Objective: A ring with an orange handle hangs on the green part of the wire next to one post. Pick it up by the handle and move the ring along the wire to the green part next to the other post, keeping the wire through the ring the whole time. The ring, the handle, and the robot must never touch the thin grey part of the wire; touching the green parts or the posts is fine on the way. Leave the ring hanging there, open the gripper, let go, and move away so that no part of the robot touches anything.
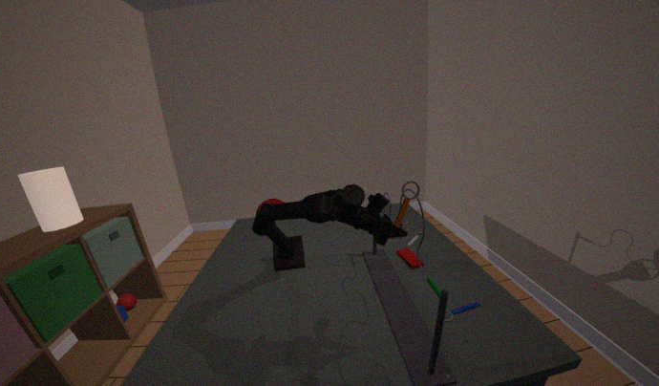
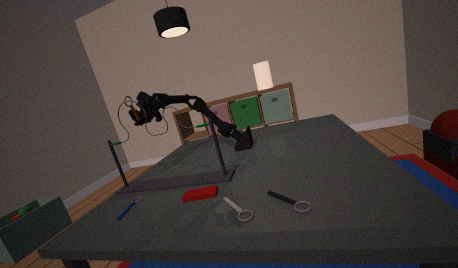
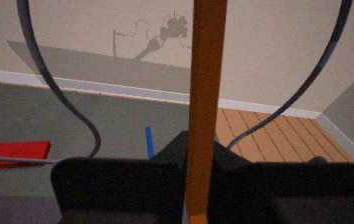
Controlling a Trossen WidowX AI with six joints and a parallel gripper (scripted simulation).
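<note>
Black jointed arm (image 2: pixel 190 101), blocky base (image 1: pixel 288 252)

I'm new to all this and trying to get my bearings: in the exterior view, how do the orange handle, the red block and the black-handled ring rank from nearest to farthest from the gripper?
1. Orange handle: clamped in the gripper, up by the wire.
2. Red block: on the table, just before the wire stand.
3. Black-handled ring: on the table, farther right.
</note>
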